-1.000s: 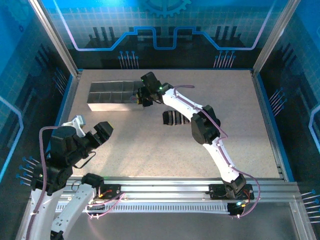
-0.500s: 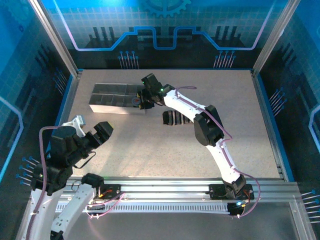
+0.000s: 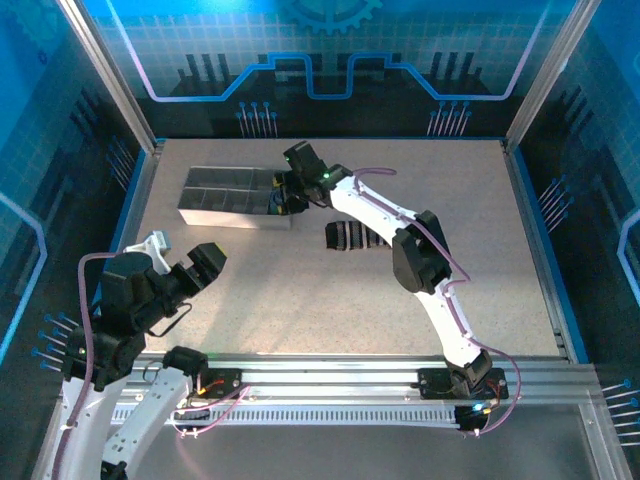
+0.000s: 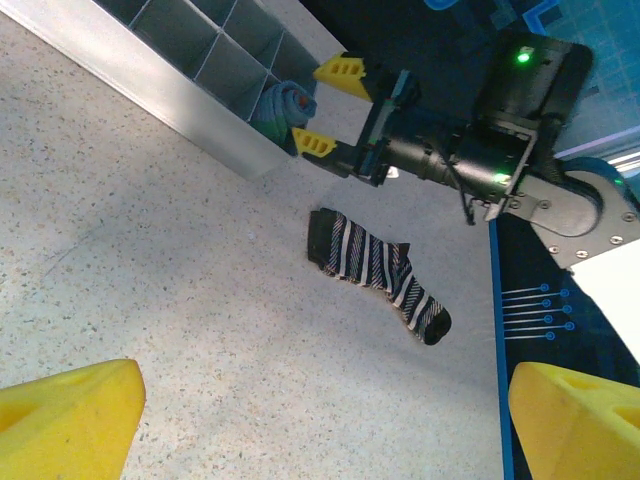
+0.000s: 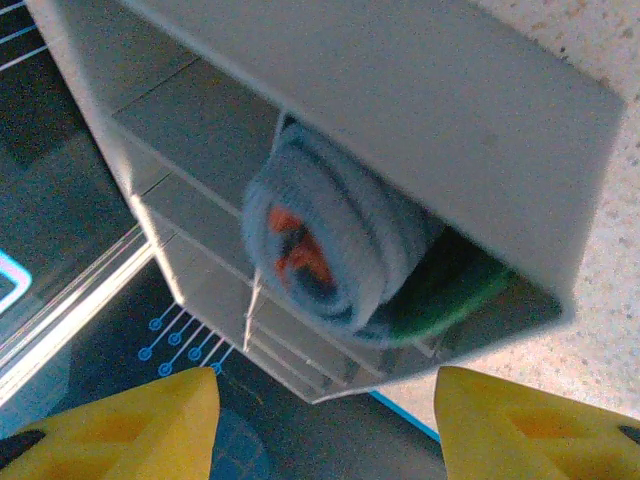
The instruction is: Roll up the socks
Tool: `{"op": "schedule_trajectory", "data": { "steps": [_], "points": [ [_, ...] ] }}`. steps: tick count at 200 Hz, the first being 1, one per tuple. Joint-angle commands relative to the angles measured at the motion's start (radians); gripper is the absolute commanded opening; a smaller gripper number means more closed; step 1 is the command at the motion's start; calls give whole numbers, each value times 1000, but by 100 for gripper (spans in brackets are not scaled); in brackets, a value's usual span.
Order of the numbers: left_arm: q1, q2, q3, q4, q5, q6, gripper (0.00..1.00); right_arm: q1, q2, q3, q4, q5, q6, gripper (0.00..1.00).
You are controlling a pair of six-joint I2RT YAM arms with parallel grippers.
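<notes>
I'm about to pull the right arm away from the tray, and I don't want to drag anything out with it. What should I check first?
1. Grey-blue sock is rolled up: ok.
2. It sits inside an end compartment of the tray: ok.
3. Right gripper has its jaws open and clear of the roll: ok.
4. The roll will hold its shape once left alone: cannot tell.
5. Black striped sock is rolled: not ok, it lies flat on the table beside the tray.
6. Left gripper is open, holds nothing, and is well away from both socks: ok.
</notes>
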Motion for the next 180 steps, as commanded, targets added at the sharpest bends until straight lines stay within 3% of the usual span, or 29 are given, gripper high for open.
{"op": "schedule_trajectory", "data": {
  "steps": [1, 29, 54, 67, 72, 84, 93, 108, 132, 180],
  "points": [
    [6, 10, 7, -4, 3, -11, 94, -12, -108, 68, -119, 44, 152, 57],
    [6, 31, 12, -12, 18, -16, 94, -11, -255, 2, -241, 196, -264, 53],
    [6, 83, 19, -45, 52, -22, 94, 15, -412, -89, -400, 527, -770, 54],
    [6, 118, 13, -48, 84, -28, 92, 14, -516, -230, -388, 615, -1000, 51],
    [6, 132, 6, -41, 98, -32, 91, 6, -558, -299, -362, 619, -1079, 53],
    [4, 162, -25, -5, 141, -45, 88, -37, -647, -472, -294, 536, -1253, 71],
    [2, 189, -55, 29, 171, -59, 84, -91, -693, -599, -197, 370, -1386, 69],
    [-5, 240, -104, 104, 215, -95, 78, -161, -699, -704, -188, 243, -1411, 53],
    [-65, 336, -139, 201, 185, -129, 76, -182, -542, -638, -292, 162, -1435, 50],
    [-124, 439, -188, 325, 123, -203, 76, -176, -252, -476, -254, 87, -1448, 41]
  ]
}}
